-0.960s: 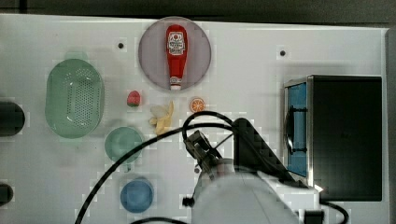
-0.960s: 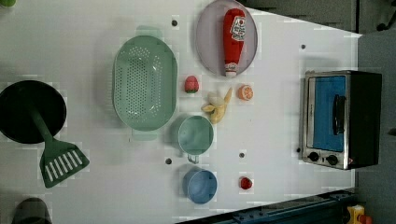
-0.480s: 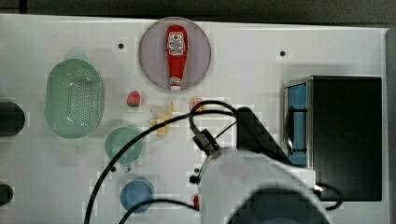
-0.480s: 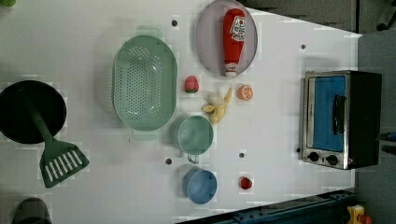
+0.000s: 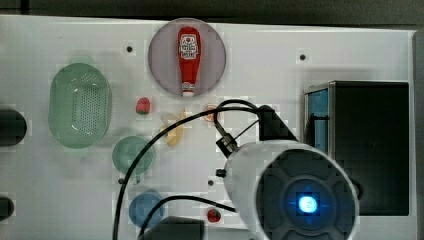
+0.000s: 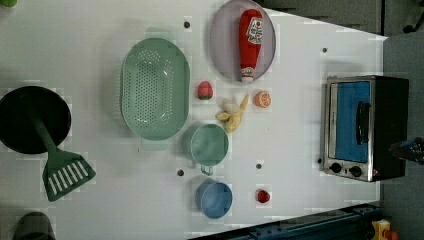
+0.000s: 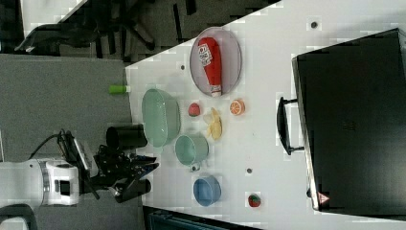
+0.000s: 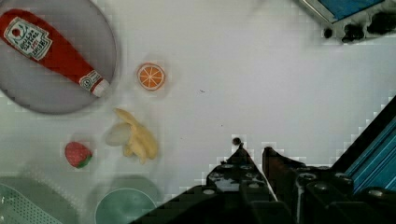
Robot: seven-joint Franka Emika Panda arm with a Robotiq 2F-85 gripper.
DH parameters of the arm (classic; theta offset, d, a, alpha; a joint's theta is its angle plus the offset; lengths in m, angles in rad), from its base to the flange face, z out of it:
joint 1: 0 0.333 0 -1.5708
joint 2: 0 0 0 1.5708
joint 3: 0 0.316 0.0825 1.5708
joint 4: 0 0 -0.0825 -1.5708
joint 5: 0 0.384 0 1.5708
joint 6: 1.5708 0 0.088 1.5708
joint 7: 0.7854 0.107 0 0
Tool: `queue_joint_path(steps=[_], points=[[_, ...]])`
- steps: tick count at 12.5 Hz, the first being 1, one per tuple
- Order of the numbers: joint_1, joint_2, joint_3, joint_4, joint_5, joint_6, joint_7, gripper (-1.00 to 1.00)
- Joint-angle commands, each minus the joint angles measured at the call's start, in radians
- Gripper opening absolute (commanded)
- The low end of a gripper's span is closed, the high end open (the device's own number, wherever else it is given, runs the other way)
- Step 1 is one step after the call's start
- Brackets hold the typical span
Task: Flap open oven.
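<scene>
Left view: oven (image 6: 366, 127) door facing left

I see even, bright overhead light, white table (image 6: 300, 210) near washed out, soft short shadows, blocky compression artefacts everywhere, arm housing (image 5: 290, 190) close and blurred

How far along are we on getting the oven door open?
Nothing is done yet: the oven door sits flush in its frame, and its bar handle is untouched. In hand: the claw hangs above bare table, holding nothing, short of the oven. Left: reach the handle, grip it, flap the door down.
</scene>
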Motion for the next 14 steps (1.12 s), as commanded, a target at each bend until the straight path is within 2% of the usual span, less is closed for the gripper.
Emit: queue_joint_path(steps=[1,4,7,9,14], points=[[-0.038,-0.006,-0.068,-0.049,-0.016,0.035,-0.240,-0.65],[-0.058,0.024,-0.135,-0.079,-0.023,0.114,-0.534,-0.65],[-0.077,0.066,-0.199,-0.104,-0.087,0.230,-0.791,-0.65],[-0.083,0.108,-0.241,-0.118,-0.115,0.316,-0.910,-0.65],[-0.090,0.250,-0.323,-0.133,-0.115,0.527,-1.169,-0.65]])
